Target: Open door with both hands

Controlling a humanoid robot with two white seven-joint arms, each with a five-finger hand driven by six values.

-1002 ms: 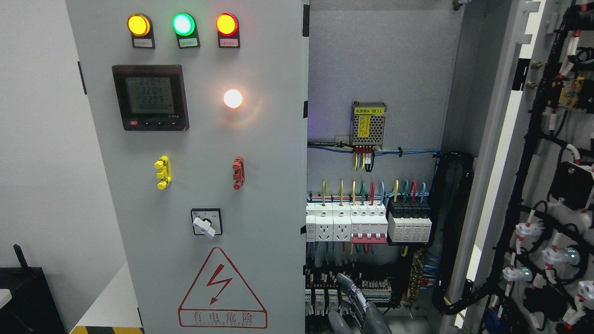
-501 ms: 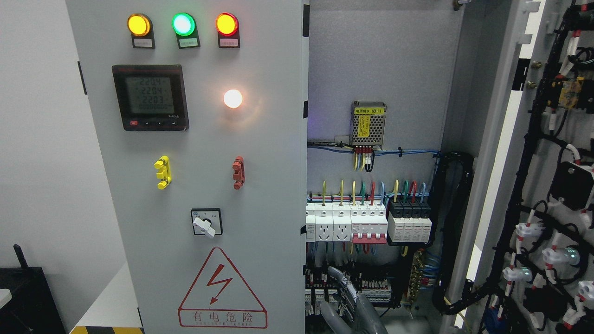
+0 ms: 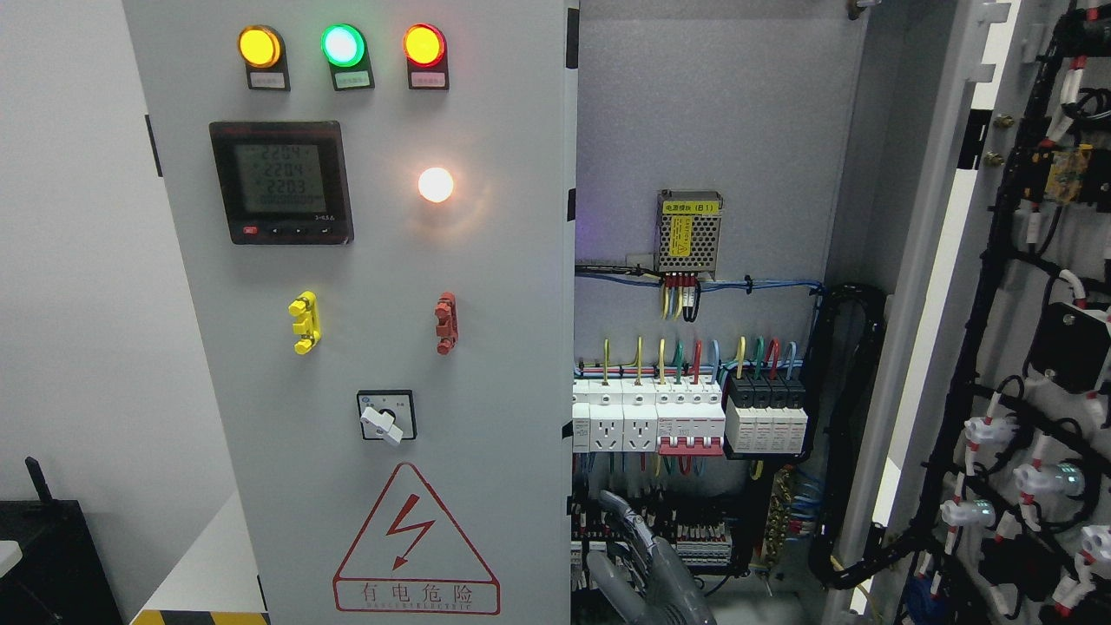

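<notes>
The grey left cabinet door (image 3: 391,260) is closed; it carries four lit lamps, a meter, a rotary switch and a red warning triangle. The right door (image 3: 1024,347) stands swung wide open at the picture's right, with its wired inner side showing. My right hand (image 3: 627,542) rises from the bottom edge inside the open cabinet bay, close to the left door's free edge (image 3: 570,391). Its fingers (image 3: 634,529) are stretched upward and hold nothing. I cannot tell whether the thumb touches that edge. The left arm is out of sight.
Behind the hand sit rows of breakers (image 3: 690,421) and terminal blocks with coloured wires. A small power supply (image 3: 688,230) hangs on the back panel. A thick black cable bundle (image 3: 855,434) runs down the right side. A black box (image 3: 43,555) stands at the lower left.
My right hand has shifted left, towards the free edge of the left door. Both doors stand as before.
</notes>
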